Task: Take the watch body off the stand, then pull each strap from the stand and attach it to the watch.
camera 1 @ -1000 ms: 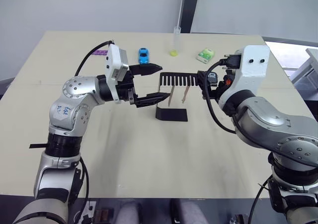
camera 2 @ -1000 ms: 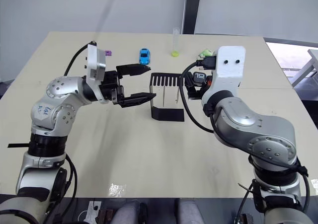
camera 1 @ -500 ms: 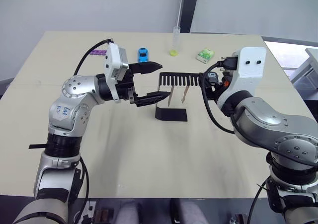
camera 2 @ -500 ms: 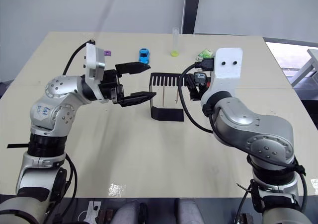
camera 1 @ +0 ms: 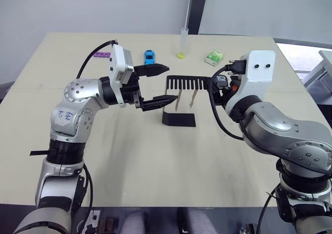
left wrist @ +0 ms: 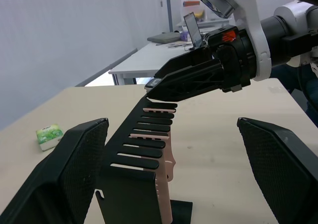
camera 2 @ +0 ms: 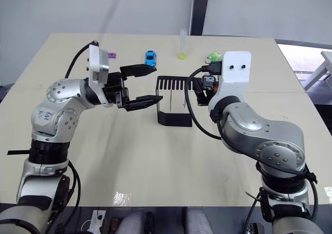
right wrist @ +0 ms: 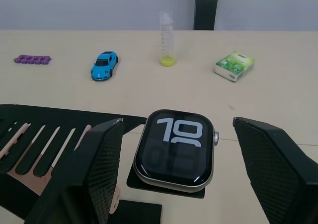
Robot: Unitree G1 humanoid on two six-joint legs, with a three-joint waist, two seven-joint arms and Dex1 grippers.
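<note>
The black stand (camera 1: 179, 119) is upright at mid-table, its comb-slotted top arm (camera 1: 188, 82) pointing toward my right arm. The watch body (right wrist: 175, 149), black with light digits "10", sits on the arm's end (camera 1: 221, 80). My right gripper (right wrist: 177, 122) is open with one finger on each side of the watch and a gap on both sides. Two pale pink-tan straps (camera 1: 178, 100) (camera 1: 193, 97) hang from the comb slots. My left gripper (camera 1: 171, 82) is open at the stand's other end, with the comb's corner between its fingers (left wrist: 74, 164) and nothing gripped.
At the back of the table lie a purple piece (camera 1: 104, 55), a blue toy car (camera 1: 149, 57), a clear tube with a yellow cap (camera 1: 182, 44) and a green-white box (camera 1: 214, 57). The beige tabletop (camera 1: 155, 166) stretches in front of the stand.
My right gripper has closed slightly, keeping its fingers around the watch. The left gripper has barely moved and stays open.
</note>
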